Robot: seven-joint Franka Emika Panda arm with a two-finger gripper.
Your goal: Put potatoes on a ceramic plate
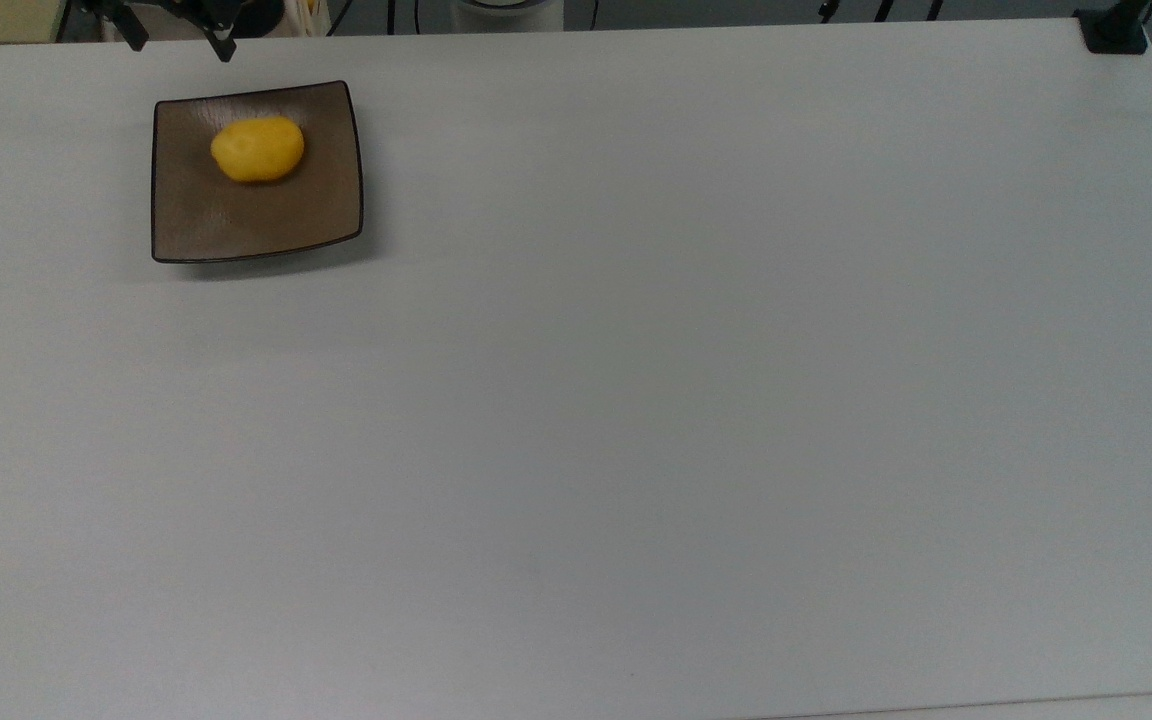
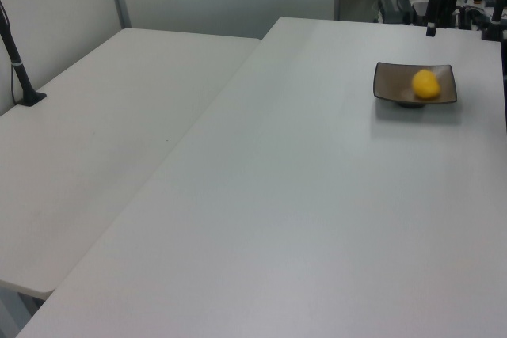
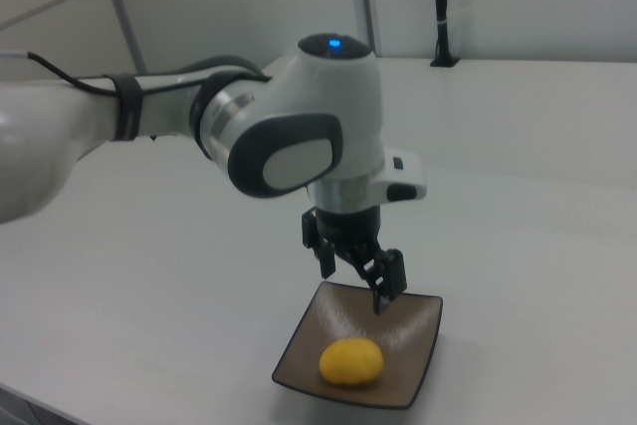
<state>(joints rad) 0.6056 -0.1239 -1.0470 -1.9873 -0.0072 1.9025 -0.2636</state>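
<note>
While the potato (image 1: pixel 257 150) lies on its side inside the ceramic plate (image 1: pixel 236 225), the gripper (image 3: pixel 354 280) hangs above the plate with its two fingers spread apart and nothing between them.

Potato position: in the top view it rests in the upper half of the plate, long axis across the picture. In the left view the potato (image 2: pixel 426 84) sits toward the left view's right side of the plate (image 2: pixel 390 85). In the right view the potato (image 3: pixel 350 361) occupies the near part of the plate (image 3: pixel 412 335).

Gripper position: in the top view the gripper (image 1: pixel 181 38) is just beyond the plate's far edge, clear of it. No contact with potato or plate.

Plate position: it stands flat on the white table (image 1: pixel 636 400), near the top view's upper left corner.
</note>
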